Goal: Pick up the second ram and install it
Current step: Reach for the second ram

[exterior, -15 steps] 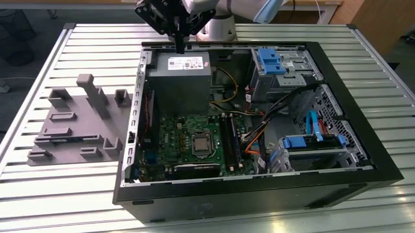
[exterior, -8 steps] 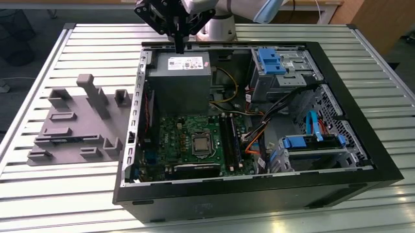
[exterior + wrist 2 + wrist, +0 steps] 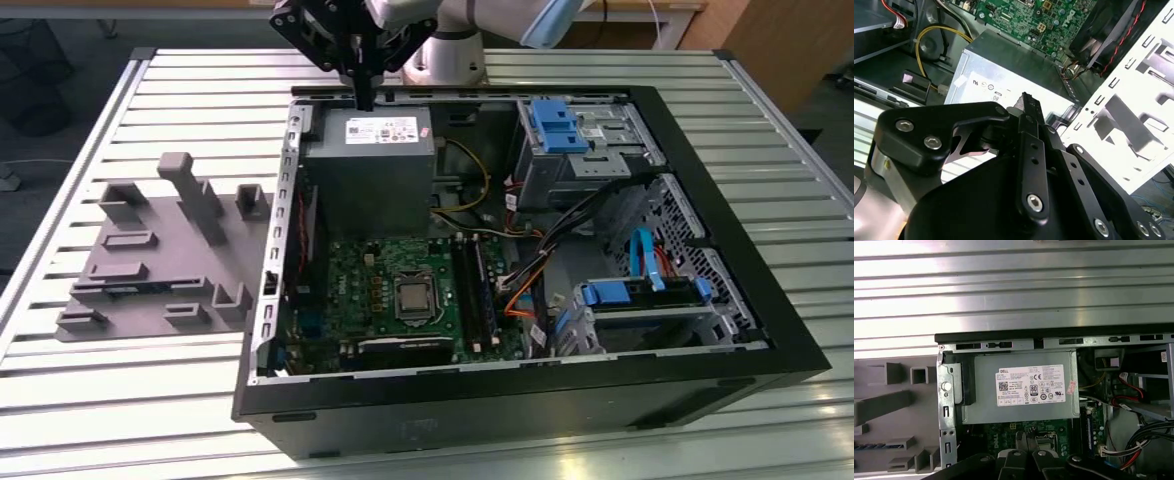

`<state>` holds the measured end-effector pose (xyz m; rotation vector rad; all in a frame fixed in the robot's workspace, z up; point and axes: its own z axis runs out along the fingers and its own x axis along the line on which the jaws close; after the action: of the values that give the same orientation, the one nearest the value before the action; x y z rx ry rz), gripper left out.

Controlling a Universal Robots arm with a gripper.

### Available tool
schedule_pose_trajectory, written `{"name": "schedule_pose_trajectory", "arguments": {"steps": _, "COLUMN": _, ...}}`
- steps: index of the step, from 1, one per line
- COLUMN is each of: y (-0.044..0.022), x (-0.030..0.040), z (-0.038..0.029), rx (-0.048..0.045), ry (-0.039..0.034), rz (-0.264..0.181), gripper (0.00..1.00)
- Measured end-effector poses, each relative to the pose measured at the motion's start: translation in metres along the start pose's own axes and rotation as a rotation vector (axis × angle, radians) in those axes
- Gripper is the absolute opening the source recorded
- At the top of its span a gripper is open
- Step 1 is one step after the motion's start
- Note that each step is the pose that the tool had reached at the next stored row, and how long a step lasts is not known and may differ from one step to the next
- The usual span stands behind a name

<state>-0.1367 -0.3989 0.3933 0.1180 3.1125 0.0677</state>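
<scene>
Blue-green second ram (image 3: 878, 445) in grey holder (image 3: 160, 270): prob light, stiff, fragile; grip long edges, not chips. Pincer (image 3: 363, 98) together, empty, above PSU (image 3: 367, 165).

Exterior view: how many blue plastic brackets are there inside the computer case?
2. One blue bracket sits beside the grey power supply, toward the exterior view's right; the other lies nearer the camera, further to that view's right. More may hide under the cables.

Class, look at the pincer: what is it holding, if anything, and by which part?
Nothing, as far as the pictures show: the pincer hangs shut, with nothing between its fingertips, over the grey power supply.
</scene>
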Motion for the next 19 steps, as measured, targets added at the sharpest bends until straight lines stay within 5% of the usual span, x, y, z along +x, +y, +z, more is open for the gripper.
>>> {"name": "schedule_pose_trajectory", "arguments": {"steps": 19, "y": -0.0008, "x": 0.0109, "z": 0.0001, "rx": 0.0, "ry": 0.0, "rz": 0.0, "gripper": 0.11}}
